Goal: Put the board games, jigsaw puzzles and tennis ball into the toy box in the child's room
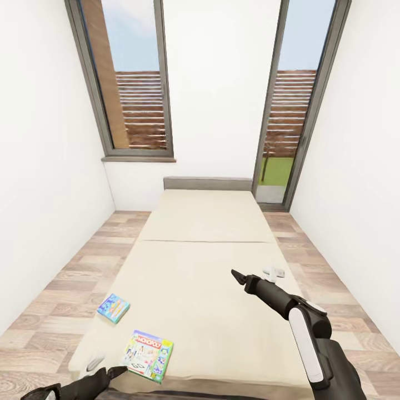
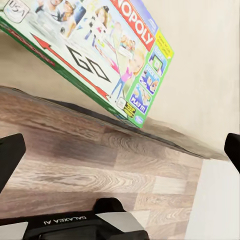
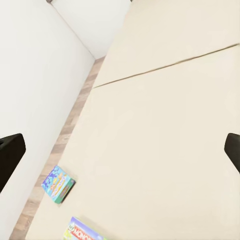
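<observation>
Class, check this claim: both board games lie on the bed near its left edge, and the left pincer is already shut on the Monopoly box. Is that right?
Not quite. The left pincer is open and holds nothing; the Monopoly box lies free on the bed, as the left wrist view shows. The rest stands: it and the blue board game lie near the bed's left edge.

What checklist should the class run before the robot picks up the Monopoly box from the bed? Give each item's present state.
1. Monopoly box lies flat on the bed, near its edge: ok.
2. Left gripper close beside the box: ok.
3. Left jaws open, nothing between them: ok.
4. Left gripper touching the box: cannot tell.
5. Blue board game lies apart from the Monopoly box: ok.
6. Right gripper hovers over the mattress, away from both boxes: ok.
</observation>
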{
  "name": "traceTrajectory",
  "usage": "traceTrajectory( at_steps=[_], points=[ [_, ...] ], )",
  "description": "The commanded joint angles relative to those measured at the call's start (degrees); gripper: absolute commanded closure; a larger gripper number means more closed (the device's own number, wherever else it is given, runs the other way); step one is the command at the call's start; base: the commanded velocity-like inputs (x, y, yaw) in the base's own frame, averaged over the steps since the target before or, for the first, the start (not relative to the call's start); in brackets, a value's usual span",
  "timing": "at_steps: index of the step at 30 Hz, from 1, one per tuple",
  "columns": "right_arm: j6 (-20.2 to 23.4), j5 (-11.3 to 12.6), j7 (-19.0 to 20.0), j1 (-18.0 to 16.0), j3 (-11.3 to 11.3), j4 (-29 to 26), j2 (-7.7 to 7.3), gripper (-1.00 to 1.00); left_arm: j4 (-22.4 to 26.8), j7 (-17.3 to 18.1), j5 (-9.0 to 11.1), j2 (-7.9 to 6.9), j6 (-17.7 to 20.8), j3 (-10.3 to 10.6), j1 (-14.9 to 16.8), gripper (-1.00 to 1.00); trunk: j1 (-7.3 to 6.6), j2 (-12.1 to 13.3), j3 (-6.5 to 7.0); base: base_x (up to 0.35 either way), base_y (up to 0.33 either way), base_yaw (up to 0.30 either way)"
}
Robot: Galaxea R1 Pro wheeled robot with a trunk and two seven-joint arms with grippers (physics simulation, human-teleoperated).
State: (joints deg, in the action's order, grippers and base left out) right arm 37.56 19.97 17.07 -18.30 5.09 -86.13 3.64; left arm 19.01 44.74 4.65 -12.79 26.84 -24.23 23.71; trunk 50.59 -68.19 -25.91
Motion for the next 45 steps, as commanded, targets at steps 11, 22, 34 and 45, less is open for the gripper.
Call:
traceTrajectory(
  at_steps=[11,22,34,45],
  points=[
    [-0.06,-0.37,-0.08,-0.01,0.03,-0.01,0.13,-1.0,2.16,0.13,1.67,0.11,2.19,-0.43,0.85,-1.0,2.42,-4.47,-2.04,0.0,0.0,0.0],
    [-0.07,-0.49,-0.11,0.0,0.08,-0.01,0.15,-1.0,0.68,-0.47,2.45,-0.08,2.08,-0.31,1.1,-1.0,4.84,-8.88,-4.02,0.0,0.0,0.0],
    [-0.12,-0.38,-0.06,-0.01,0.08,-0.01,0.14,-1.0,-4.38,-0.02,2.43,-0.52,1.16,-1.09,1.08,-1.0,7.48,-13.69,-6.17,0.0,0.0,0.0],
    [-0.14,-0.23,-0.01,-0.02,0.09,-0.01,0.14,-1.0,-4.51,0.42,2.54,-0.53,1.48,-1.29,1.08,-1.0,8.57,-15.7,-7.07,0.0,0.0,0.0]
  ],
)
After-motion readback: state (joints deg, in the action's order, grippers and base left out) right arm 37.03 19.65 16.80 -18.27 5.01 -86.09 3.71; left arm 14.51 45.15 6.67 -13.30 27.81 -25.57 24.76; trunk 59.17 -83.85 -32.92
